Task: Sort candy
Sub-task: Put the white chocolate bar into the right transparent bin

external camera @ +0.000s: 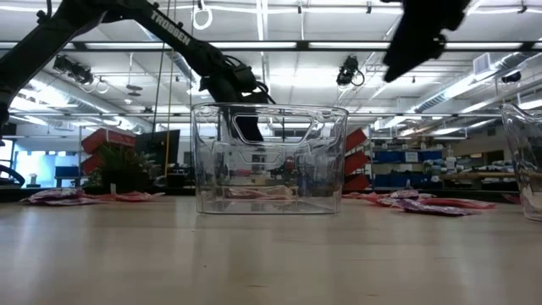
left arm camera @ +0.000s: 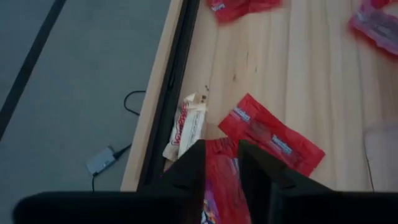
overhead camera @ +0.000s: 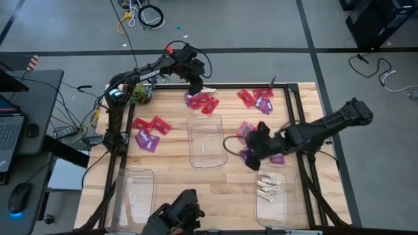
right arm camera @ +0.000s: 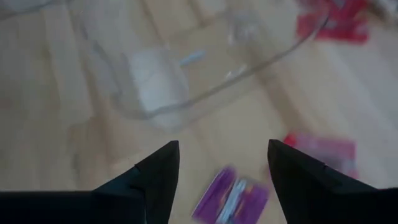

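While my left gripper (left arm camera: 221, 163) sits at top centre of the high view, its fingers straddle a red packet (left arm camera: 219, 186), parted a bit; can't tell if it's gripped. Just beside: a whitish-cream piece (left arm camera: 185, 126) at the table edge (left arm camera: 163, 81) & another red packet (left arm camera: 270, 135). My right gripper (right arm camera: 222, 163), right of centre in the high view, is spread wide, holding nothing, above a purple packet (right arm camera: 233, 198). Middle clear bin (overhead camera: 206, 140) sits btwn the arms. More red/purple candy (overhead camera: 149, 130) lies left of it; cream pieces (overhead camera: 268, 185) are in the lower-right bin (overhead camera: 272, 196).
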Action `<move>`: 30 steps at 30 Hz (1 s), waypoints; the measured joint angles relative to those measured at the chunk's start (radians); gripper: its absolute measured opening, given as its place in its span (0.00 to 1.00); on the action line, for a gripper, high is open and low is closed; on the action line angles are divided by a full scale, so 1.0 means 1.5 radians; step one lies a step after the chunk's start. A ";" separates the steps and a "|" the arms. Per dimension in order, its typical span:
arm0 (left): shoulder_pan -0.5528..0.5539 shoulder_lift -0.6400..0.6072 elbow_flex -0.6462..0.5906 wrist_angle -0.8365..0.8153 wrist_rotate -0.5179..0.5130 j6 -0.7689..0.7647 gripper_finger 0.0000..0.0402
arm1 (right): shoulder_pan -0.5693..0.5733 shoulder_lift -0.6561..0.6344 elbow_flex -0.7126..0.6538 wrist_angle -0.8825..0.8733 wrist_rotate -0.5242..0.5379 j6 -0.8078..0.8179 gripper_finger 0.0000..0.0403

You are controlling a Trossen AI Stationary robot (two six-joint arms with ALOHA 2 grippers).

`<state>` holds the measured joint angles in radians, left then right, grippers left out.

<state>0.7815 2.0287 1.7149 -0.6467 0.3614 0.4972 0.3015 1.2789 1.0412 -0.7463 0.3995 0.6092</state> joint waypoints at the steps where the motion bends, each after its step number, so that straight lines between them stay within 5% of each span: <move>1: 0.000 0.001 0.000 0.004 0.000 0.000 0.28 | -0.018 0.000 0.000 0.015 0.000 -0.026 0.58; 6: -0.002 0.025 0.000 0.024 -0.001 0.000 0.36 | -0.109 0.000 0.000 0.071 -0.012 -0.134 0.59; 17: -0.006 0.059 0.000 0.054 -0.049 -0.002 0.37 | -0.270 0.000 0.000 0.187 -0.109 -0.296 0.58; 30: -0.012 0.111 0.000 0.076 -0.080 -0.007 0.37 | -0.404 0.005 0.000 0.240 -0.165 -0.354 0.58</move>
<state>0.7635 2.1953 1.7145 -0.5321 0.2418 0.4866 -0.3051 1.2863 1.0412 -0.3868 0.1525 0.0780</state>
